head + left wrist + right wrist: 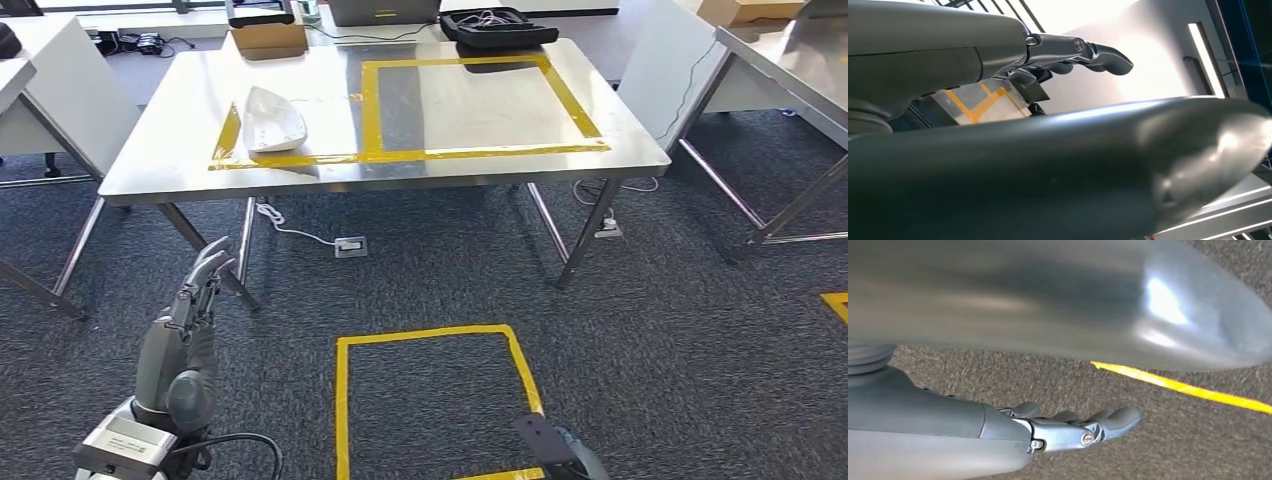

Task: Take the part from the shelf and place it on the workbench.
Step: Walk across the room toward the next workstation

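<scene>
The part (272,120), a white shell-like piece, is lying on the steel bench (140,170), well ahead of the left hand's fingertips and slightly to their right. It is sitting at the left end of the yellow tape outline (470,152), its near edge just touching the front strip and its left side overlapping the slanted strip. Bare steel is running from it to the bench's left and near edges, and the big taped rectangle to its right is lying open.

The left hand (190,330) is rising over the carpet (450,270) in front of the bench, fingers (1098,52) stretched nearly straight and close together, holding nothing; open carpet is lying between their tips and the bench's near edge. The right hand (1068,427) is hanging low above the carpet, its fingers (1120,417) extended side by side and holding nothing, with a floor tape line (1188,388) just beyond their tips.

Beyond the part, a cardboard box (268,38) and a black case (498,26) are sitting at the bench's far edge. A yellow floor square (430,400) is lying between the 2 hands.
</scene>
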You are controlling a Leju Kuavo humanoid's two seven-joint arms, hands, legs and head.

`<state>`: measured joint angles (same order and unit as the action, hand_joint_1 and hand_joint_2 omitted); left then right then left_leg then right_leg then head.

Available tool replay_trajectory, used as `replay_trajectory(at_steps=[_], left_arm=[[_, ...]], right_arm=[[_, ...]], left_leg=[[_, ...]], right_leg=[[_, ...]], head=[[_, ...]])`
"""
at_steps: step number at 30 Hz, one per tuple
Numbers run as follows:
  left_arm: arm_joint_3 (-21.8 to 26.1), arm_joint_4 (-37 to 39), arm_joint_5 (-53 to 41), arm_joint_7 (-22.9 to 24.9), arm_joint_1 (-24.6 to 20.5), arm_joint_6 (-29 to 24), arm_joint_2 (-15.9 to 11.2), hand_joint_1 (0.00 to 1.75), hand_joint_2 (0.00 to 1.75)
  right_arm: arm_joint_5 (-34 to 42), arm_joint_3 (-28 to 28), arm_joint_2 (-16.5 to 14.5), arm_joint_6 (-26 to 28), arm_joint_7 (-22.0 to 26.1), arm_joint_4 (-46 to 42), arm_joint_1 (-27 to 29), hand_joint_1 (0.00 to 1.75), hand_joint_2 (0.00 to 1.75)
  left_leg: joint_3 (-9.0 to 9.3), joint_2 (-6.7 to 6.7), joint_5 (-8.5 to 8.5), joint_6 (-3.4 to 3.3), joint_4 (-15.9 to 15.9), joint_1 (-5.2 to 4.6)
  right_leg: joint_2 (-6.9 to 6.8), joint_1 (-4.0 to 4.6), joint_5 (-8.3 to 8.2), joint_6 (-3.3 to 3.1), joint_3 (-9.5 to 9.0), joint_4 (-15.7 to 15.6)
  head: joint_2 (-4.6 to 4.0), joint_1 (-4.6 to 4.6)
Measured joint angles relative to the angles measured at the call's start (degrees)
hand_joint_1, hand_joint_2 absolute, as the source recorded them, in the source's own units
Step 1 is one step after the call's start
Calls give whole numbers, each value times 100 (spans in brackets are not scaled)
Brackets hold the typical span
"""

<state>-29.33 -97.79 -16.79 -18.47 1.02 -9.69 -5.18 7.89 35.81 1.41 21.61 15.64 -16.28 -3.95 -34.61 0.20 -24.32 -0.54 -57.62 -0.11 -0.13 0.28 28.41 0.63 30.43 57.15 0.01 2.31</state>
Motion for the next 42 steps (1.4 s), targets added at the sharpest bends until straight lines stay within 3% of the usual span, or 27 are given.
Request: replay_trajectory(at_steps=[5, 14, 22, 29, 36, 42], left_arm=[[0, 17, 27, 70, 3, -15, 0, 0, 0], [161, 542, 196, 598, 193, -356, -2, 0, 0], [562, 1830, 703, 741, 295, -548, -5, 0, 0], [884, 3311, 1118, 822, 186, -339, 41, 0, 0], [1120, 5511, 1466, 629, -153, 230, 116, 0, 0], [1186, 6428, 1457, 593, -332, 274, 184, 0, 0]], right_arm=[[-2, -1, 1, -26, -10, 0, 5, 0, 0], [107, -14, 1, -24, -8, 2, 84, 0, 0], [194, -57, 1, -78, -3, 66, 221, 0, 0], [219, -66, 1, -172, -21, 122, 258, 0, 0], [172, -65, 1, -313, -170, 138, 227, 0, 0], [166, -63, 1, -334, -205, 139, 194, 0, 0]], left_leg=[[-5, -4, 45, 59, 25, 2], [-12, -4, 49, 65, 25, 2], [-18, -4, 51, 59, 24, 1], [-21, -3, 53, 56, 23, -1], [-24, -2, 53, 57, 23, -1], [-32, -2, 53, 56, 23, -1]], right_leg=[[-1, 2, -17, -26, 25, 18], [-1, -7, -15, -27, 31, 23], [-1, -16, -17, -24, 37, 22], [0, -18, -19, -22, 40, 22], [2, -18, -19, -22, 46, 23], [0, -19, -19, -22, 51, 23]], head=[[1, -1], [1, -1], [1, -1], [0, -1], [1, -1], [1, -1]])
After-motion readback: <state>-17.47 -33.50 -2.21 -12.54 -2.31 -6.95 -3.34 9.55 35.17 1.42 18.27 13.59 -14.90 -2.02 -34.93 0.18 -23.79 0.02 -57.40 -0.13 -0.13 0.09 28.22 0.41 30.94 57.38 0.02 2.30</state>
